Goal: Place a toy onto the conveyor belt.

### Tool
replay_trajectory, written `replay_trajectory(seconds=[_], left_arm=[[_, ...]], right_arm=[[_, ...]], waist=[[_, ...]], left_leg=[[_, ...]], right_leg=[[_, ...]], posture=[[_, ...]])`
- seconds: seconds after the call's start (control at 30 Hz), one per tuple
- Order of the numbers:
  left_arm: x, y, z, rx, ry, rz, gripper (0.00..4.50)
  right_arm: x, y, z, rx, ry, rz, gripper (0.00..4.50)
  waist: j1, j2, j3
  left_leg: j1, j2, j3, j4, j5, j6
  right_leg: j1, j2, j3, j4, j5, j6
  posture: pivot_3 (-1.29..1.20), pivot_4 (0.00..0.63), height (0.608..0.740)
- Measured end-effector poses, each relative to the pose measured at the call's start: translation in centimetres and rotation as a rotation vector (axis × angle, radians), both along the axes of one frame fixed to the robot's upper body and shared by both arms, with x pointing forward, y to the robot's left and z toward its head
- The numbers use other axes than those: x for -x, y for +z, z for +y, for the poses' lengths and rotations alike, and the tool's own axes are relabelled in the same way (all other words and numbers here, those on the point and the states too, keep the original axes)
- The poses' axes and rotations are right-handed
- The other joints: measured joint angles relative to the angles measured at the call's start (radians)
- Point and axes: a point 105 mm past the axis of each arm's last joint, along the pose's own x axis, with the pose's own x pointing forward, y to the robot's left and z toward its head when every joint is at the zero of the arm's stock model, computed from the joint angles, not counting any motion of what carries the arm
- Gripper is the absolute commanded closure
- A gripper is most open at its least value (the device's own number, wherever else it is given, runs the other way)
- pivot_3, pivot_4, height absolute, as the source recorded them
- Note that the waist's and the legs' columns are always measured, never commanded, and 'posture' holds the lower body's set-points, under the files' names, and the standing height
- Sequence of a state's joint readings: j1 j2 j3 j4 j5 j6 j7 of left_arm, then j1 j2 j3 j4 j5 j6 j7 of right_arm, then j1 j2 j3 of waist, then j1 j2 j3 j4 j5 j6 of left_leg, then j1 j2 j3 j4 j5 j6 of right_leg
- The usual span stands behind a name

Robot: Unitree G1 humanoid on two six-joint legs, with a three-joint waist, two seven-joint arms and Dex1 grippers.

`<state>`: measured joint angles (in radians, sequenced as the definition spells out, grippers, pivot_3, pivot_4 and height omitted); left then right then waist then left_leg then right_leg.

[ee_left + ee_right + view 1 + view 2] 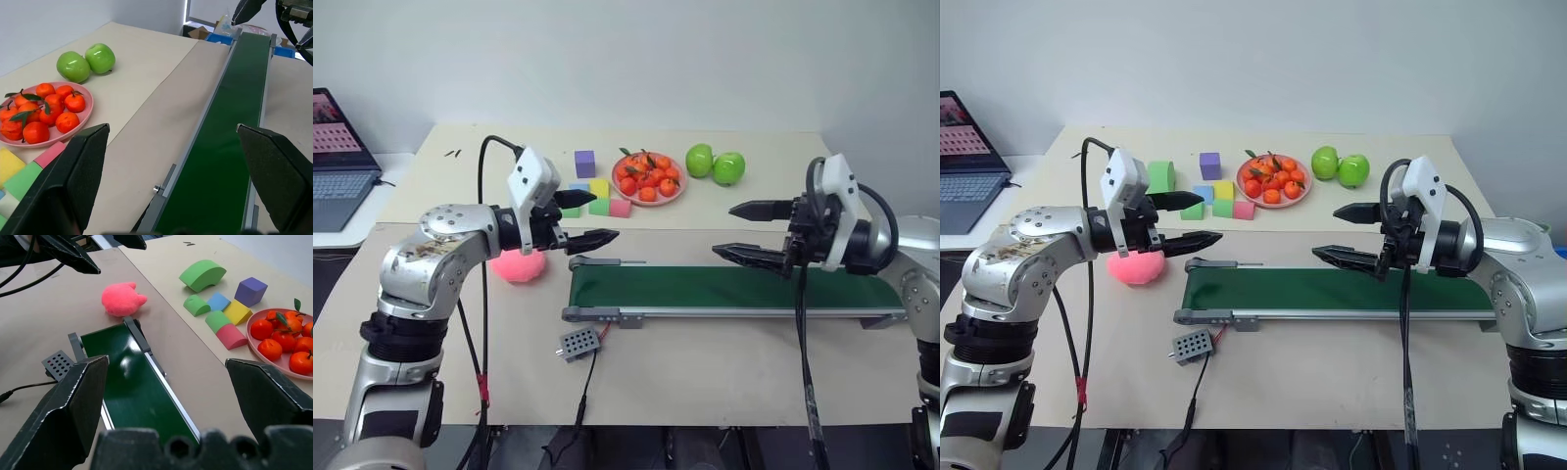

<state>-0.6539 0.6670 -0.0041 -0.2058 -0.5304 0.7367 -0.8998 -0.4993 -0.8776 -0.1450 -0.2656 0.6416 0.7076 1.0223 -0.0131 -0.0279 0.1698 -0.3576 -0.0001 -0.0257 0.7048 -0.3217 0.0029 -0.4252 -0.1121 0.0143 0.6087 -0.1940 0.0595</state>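
Toy, a round pink plush head with small ears (123, 299), lies untouched on the table just off the conveyor's left end.

It rests on the beige tabletop beside the roller of the long dark green belt in its low grey metal frame (724, 289), close enough that a short lift and carry should land it on the belt. The left gripper (583, 218) hangs above and just past the toy, black fingers spread wide and empty, seemingly ready to descend. The right gripper (751, 232) hovers over the belt's right half, fingers likewise apart, holding nothing. A pink plate of oranges (648, 180), green apples (715, 164) and pastel foam blocks (220, 308) sit toward the far edge, clear of the route.
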Motion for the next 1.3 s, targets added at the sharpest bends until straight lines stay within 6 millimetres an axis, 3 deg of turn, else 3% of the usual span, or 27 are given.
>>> replay_trajectory(seconds=[0.27,0.43,0.63,0.8,0.9,1.03,1.2,1.3], left_arm=[[-0.1,0.7,0.5,0.074,0.014,0.012,0.06],[-0.2,0.1,1.6,0.086,0.051,0.036,0.06],[-0.3,1.4,4.1,0.125,0.136,0.009,0.06],[0.3,1.5,6.8,0.375,0.222,0.218,0.06],[0.4,-0.5,10.4,0.552,0.353,0.407,0.06],[1.5,-5.4,15.9,0.79,0.585,0.666,0.06],[2.5,-8.6,18.6,1.06,0.692,0.837,0.06],[2.9,-11.1,19.4,1.128,0.777,0.914,0.06]], right_arm=[[0.0,0.0,0.0,0.0,-0.004,-0.003,0.0],[-0.2,0.4,-0.1,0.001,-0.005,-0.017,0.0],[-0.6,0.6,0.1,0.006,0.01,-0.025,0.0],[-0.8,0.3,0.4,0.014,0.031,-0.007,0.0],[-0.9,0.3,0.4,0.014,0.04,-0.007,0.0],[-1.0,0.2,0.3,0.016,0.042,-0.001,0.0],[-1.1,0.2,0.4,0.02,0.049,0.001,0.0],[-1.1,-0.1,0.5,0.028,0.053,0.009,0.0]], waist=[[-0.001,0.0,0.0],[-0.002,0.0,0.0],[-0.002,0.0,0.0],[-0.003,0.0,0.0],[-0.01,0.0,0.0],[-0.018,0.0,0.0],[-0.004,0.0,0.0],[-0.001,0.0,0.0]], left_leg=[[0.0,0.0,0.0,0.0,0.0,0.0],[0.0,0.0,0.0,0.0,0.0,0.0],[0.0,0.0,0.0,0.0,0.0,0.0],[0.001,0.0,-0.001,0.0,0.0,0.0],[0.002,0.0,-0.001,-0.001,0.0,0.0],[0.003,0.0,-0.001,-0.001,0.0,0.0],[0.003,0.0,-0.001,-0.001,0.001,-0.002],[0.003,-0.001,-0.001,-0.002,0.004,-0.008]], right_leg=[[0.0,0.0,0.0,0.0,0.0,0.0],[0.0,0.0,0.0,0.0,0.0,0.0],[0.0,0.0,0.0,0.0,0.0,0.0],[0.0,0.0,0.0,0.0,0.0,0.0],[0.0,0.0,0.0,0.001,0.0,0.0],[0.0,0.0,0.0,0.002,0.0,0.0],[0.0,-0.001,0.0,0.002,0.0,0.0],[0.0,-0.001,0.0,0.002,0.0,0.0]], posture=[[0.0,0.15,0.738],[0.0,0.15,0.738],[0.0,0.15,0.738],[0.0,0.15,0.738],[0.0,0.15,0.738],[0.0,0.15,0.738],[0.0,0.15,0.738],[0.0,0.15,0.738]])
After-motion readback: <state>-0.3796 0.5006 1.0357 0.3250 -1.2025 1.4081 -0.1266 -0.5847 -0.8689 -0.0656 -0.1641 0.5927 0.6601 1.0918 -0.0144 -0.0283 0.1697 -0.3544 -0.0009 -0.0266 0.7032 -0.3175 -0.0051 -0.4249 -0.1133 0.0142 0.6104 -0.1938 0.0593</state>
